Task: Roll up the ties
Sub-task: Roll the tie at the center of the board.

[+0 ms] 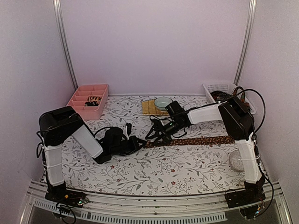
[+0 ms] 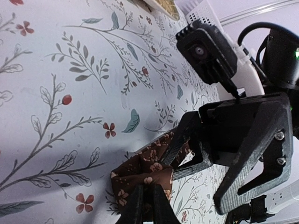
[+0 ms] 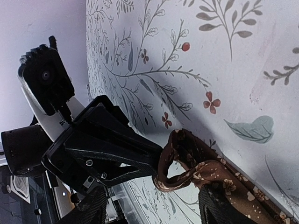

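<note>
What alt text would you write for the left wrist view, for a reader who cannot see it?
The left gripper pinches the folded end of the brown flowered tie on a tablecloth printed with leaves and twigs. Just to the right, the black right gripper stands with open jaws close beside the fold.

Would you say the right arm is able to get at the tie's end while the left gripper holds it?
Probably yes: the right gripper hovers open right beside the tie's end, with nothing between them. The left gripper pinches only the tip, so room is tight but seemingly not blocked.
</note>
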Available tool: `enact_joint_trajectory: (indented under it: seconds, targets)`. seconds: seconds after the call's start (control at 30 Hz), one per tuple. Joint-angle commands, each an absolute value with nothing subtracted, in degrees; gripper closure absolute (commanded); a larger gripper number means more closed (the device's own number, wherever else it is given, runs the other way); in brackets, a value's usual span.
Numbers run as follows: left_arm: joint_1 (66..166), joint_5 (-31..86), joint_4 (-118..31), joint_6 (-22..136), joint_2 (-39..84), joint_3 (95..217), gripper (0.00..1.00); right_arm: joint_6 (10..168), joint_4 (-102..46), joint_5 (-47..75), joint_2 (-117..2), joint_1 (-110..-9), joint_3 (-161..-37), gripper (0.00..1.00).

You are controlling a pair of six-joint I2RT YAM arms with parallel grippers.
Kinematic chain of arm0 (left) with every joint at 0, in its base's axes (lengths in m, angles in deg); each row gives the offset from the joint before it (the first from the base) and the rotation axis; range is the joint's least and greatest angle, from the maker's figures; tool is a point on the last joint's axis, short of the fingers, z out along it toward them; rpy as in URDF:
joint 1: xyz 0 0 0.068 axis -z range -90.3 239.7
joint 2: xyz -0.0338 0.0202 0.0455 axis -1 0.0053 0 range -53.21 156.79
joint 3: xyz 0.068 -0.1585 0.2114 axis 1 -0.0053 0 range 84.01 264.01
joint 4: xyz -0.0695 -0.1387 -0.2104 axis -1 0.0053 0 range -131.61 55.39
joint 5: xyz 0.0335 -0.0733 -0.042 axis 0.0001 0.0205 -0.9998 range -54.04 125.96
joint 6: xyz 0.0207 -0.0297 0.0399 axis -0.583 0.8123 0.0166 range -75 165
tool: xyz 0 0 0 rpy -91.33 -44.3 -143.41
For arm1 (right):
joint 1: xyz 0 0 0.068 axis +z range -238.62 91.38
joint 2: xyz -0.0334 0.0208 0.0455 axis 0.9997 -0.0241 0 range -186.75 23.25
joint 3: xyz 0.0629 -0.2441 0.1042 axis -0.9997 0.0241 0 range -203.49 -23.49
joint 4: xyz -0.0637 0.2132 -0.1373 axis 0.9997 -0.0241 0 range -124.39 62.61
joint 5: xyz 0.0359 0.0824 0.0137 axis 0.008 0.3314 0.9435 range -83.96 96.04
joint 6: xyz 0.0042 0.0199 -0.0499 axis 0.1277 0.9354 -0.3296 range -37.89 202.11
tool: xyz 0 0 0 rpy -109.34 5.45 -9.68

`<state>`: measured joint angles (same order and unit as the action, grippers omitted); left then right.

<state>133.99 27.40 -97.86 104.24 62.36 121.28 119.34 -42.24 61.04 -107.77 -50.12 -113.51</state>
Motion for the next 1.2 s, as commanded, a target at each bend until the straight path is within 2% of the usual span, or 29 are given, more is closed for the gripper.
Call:
enact_joint_trajectory:
  seconds: [0.0,0.17,0.7,1.1,1.17]
  targets:
    - [133.38,26.36,-101.96,106.77,63.83,120.92,0.92,120.58,-40.21,62.28,-110.14,-50.28,-112.27,0.36]
    - [133.54,26.85,-103.38,108.30,64.02,121.06,0.91,119.97,-41.32,60.95,-110.40,-50.30,-112.52,0.41]
    - [134.25,25.28,-106.92,112.36,67.64,123.37,0.89,119.60,-42.01,60.12,-110.69,-50.52,-112.44,0.65]
    - [134.50,26.50,-106.20,111.79,66.06,123.34,0.87,117.93,-45.29,55.75,-112.58,-50.52,-113.14,0.67]
    - [134.58,26.44,-106.89,112.10,66.36,123.17,0.86,117.97,-45.28,55.73,-112.87,-50.59,-113.22,0.71]
